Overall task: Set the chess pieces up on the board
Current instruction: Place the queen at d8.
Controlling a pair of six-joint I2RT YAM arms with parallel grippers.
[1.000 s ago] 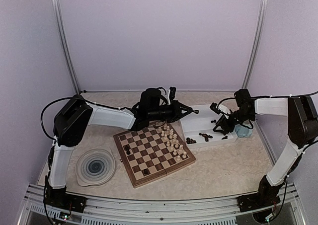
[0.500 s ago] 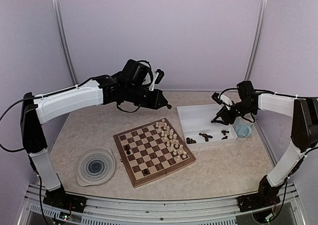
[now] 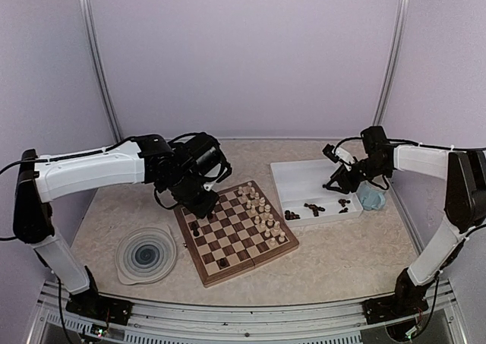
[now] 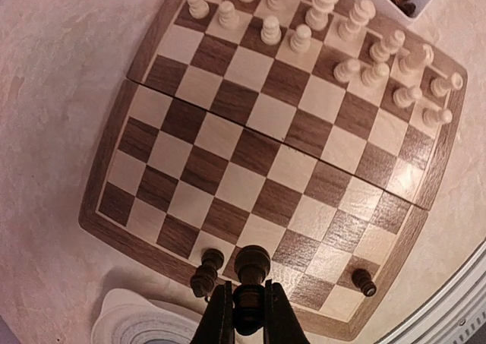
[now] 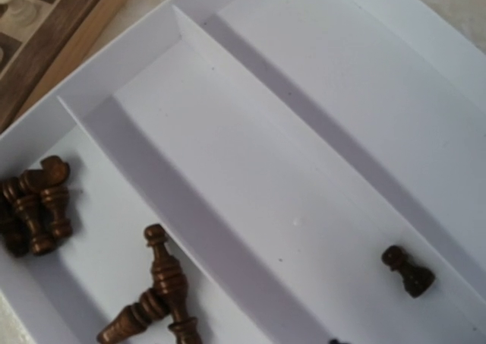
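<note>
Left gripper [image 4: 244, 302] clamped on dark chess piece [image 4: 252, 263] over chessboard [image 4: 250, 143]; right gripper [image 3: 335, 180] above white tray [image 5: 319, 131], closure cannot be told.

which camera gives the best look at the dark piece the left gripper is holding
The left wrist view: the dark piece sits close up, clamped between the left gripper fingers, above the board edge squares. In the top external view the left arm hides it. The right wrist view faces the tray and misses it.
</note>
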